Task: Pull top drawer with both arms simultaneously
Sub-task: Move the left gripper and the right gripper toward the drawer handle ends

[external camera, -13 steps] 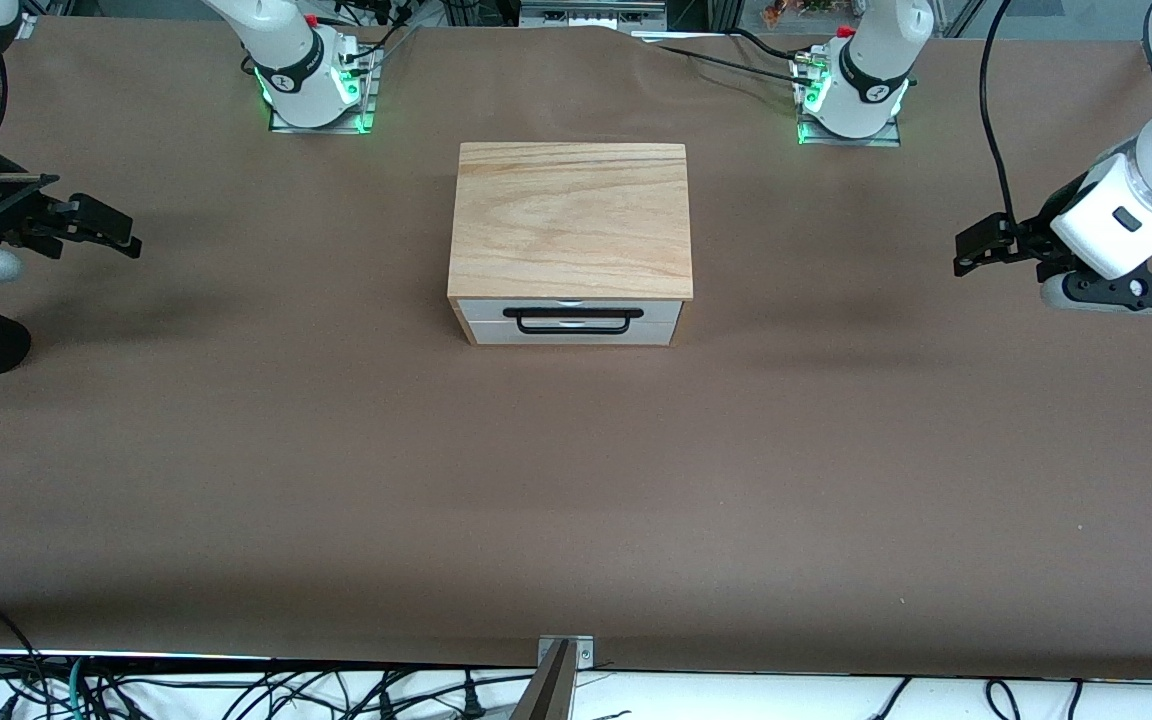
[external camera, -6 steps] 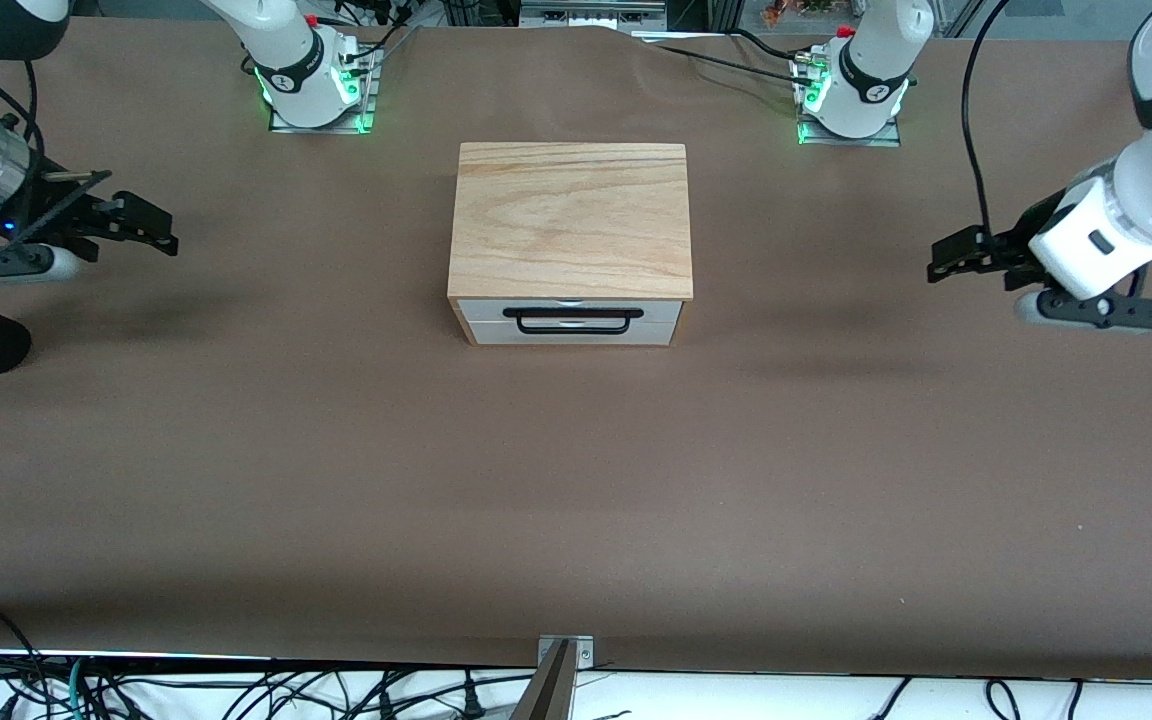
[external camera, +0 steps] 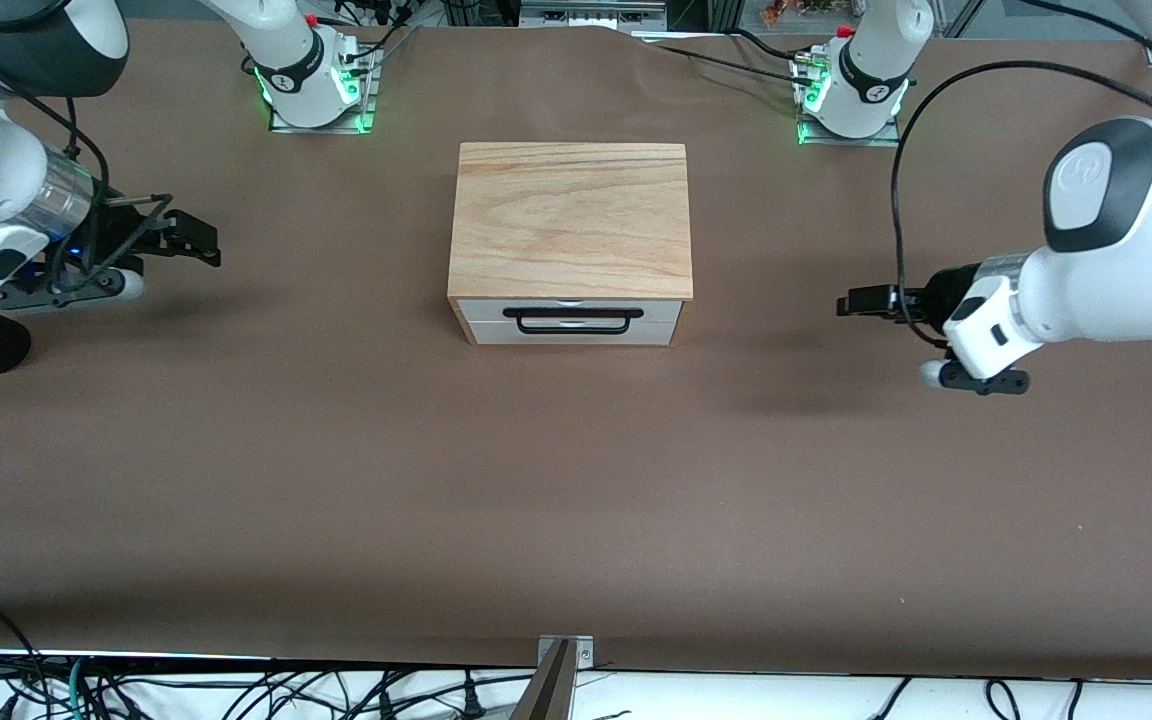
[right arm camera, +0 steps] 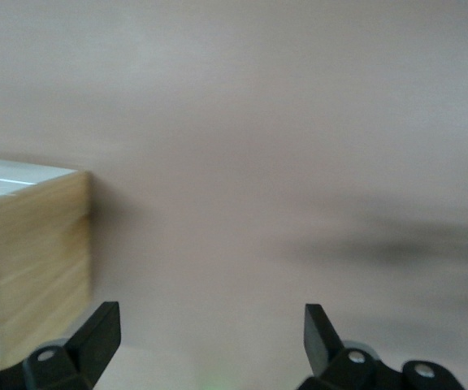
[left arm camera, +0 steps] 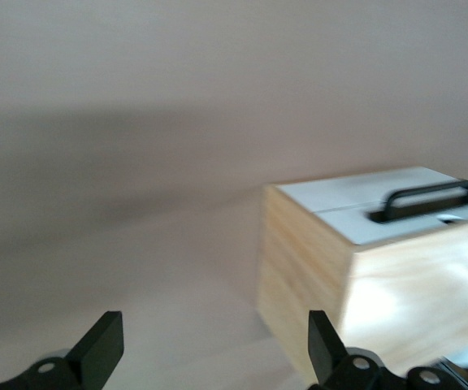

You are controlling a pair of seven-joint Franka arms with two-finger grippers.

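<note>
Left pincer (external camera: 848, 304) open, empty, right pincer (external camera: 198, 247) open, empty, 1 top drawer (external camera: 572, 311) shut, 2 arms airborne.

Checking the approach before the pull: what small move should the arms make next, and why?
Probably bring both open claws inward toward the top drawer's black handle. The drawer looks shut, and the left claw and right claw hang over bare table at either end of the cabinet.

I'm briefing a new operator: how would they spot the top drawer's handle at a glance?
Find the light oak cabinet in the middle of the brown table. On its white front, facing the front camera, the top drawer carries a thin, wide black wire handle, the only black part on the pale cabinet.
</note>
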